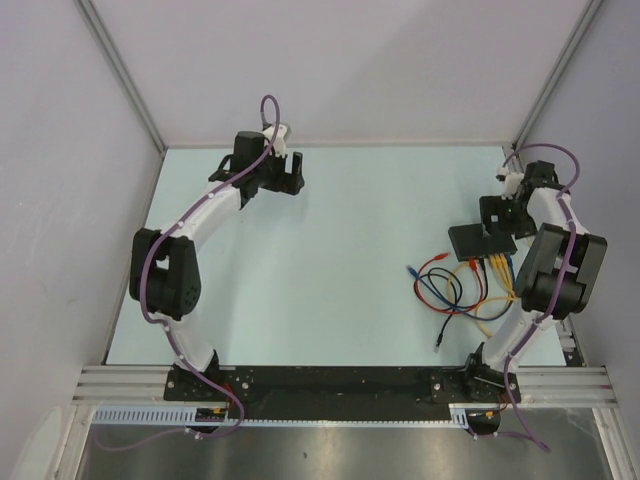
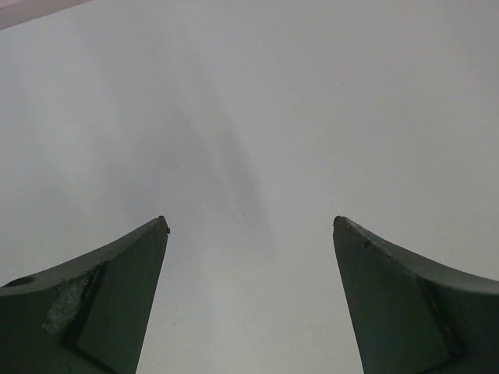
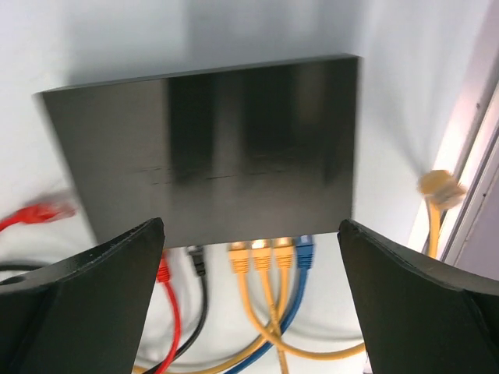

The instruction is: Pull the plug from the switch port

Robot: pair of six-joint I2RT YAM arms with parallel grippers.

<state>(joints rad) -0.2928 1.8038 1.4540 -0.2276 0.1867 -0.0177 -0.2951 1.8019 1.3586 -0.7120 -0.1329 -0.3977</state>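
Note:
The switch [image 1: 470,239] is a flat matte-black box at the table's right side; it fills the upper half of the right wrist view [image 3: 210,148]. Red [image 3: 163,271], black [image 3: 196,261], three yellow [image 3: 261,257] and blue [image 3: 305,252] plugs sit in its near edge, cables trailing toward me. My right gripper [image 3: 251,226] is open, hovering above the switch's plug edge, jaws spread wider than the plug row. In the top view it is over the switch's right end [image 1: 500,215]. My left gripper [image 1: 288,172] is open and empty left of centre, toward the back of the table, over bare table [image 2: 251,222].
Loose red, black, blue and yellow cables [image 1: 455,290] coil on the table in front of the switch. A loose red plug [image 3: 43,212] lies left of the switch, a loose yellow plug [image 3: 438,185] right of it near the table's metal edge rail [image 3: 475,140].

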